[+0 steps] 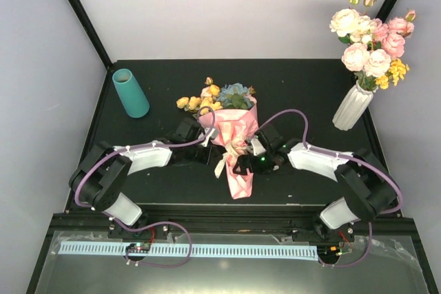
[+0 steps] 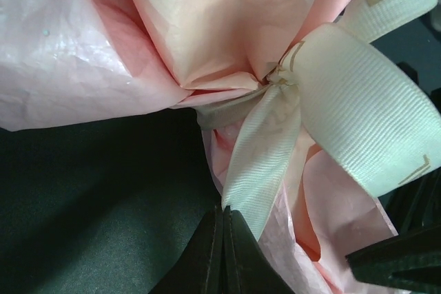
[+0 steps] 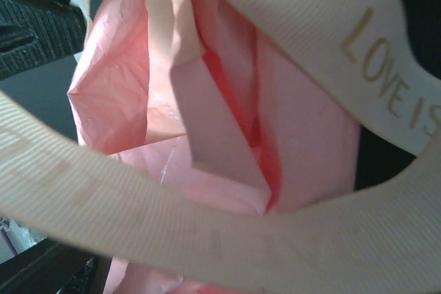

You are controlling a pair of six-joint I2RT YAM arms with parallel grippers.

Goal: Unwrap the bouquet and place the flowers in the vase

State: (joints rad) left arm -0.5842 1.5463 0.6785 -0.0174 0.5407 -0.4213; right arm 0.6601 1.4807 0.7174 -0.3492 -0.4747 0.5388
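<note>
- A cream ribbon (image 3: 207, 239) loops close across the view, gold "LOVE IS" on its upper band;
- crinkled pink paper (image 3: 303, 142) fills the gap behind it;
- dark fingers (image 3: 31, 29) at the left edge, top and bottom, well apart

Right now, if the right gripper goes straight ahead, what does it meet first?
The right gripper would likely meet the beige ribbon first, looped close before it; the pink paper lies behind.

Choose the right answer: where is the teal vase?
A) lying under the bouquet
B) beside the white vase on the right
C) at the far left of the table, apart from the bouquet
C: the vase stands near the far left corner of the table, while the bouquet lies in the middle.
</note>
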